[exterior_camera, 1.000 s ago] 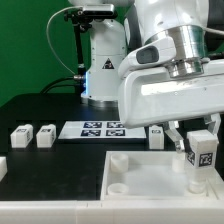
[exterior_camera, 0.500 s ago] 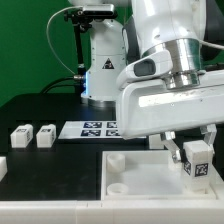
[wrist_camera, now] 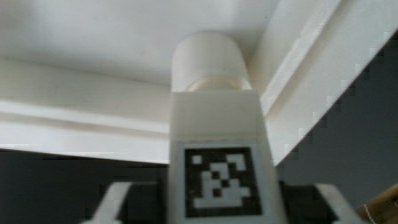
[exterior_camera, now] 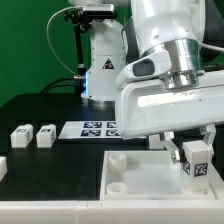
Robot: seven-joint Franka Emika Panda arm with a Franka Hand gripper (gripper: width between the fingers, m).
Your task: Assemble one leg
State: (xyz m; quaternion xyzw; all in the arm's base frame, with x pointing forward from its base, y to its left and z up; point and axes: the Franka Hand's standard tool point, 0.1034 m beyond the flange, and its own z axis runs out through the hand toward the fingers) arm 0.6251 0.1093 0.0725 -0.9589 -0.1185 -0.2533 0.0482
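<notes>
Though partly masked by the arm's broad white housing (exterior_camera: 165, 100), clamps the leg (exterior_camera: 198, 163) upright, with the gripper (exterior_camera: 196, 152) closed against two opposite sides of it. Holds that small white block over the tray (exterior_camera: 140, 172), toward the black worktop's (exterior_camera: 40, 105) near corner on the exterior view's right, coded tag (exterior_camera: 203, 167) facing the exterior camera. Cannot tell whether touching the tray or just clear of it. From the wrist view: fingers (wrist_camera: 128, 204) pressed on either flank of the leg (wrist_camera: 217, 115), tag (wrist_camera: 217, 185) low between them, rounded end aimed at a corner of the tray (wrist_camera: 71, 110). Elsewhere, toward the worktop's edge on the exterior view's left: a spare block (exterior_camera: 18, 136) and a second spare block (exterior_camera: 44, 135), side by side, not touching, well apart from the tray. Just beside those, nearer the far edge's middle, the marker board (exterior_camera: 95, 128), flat. Behind it, at the far edge, the arm's base (exterior_camera: 100, 65).
</notes>
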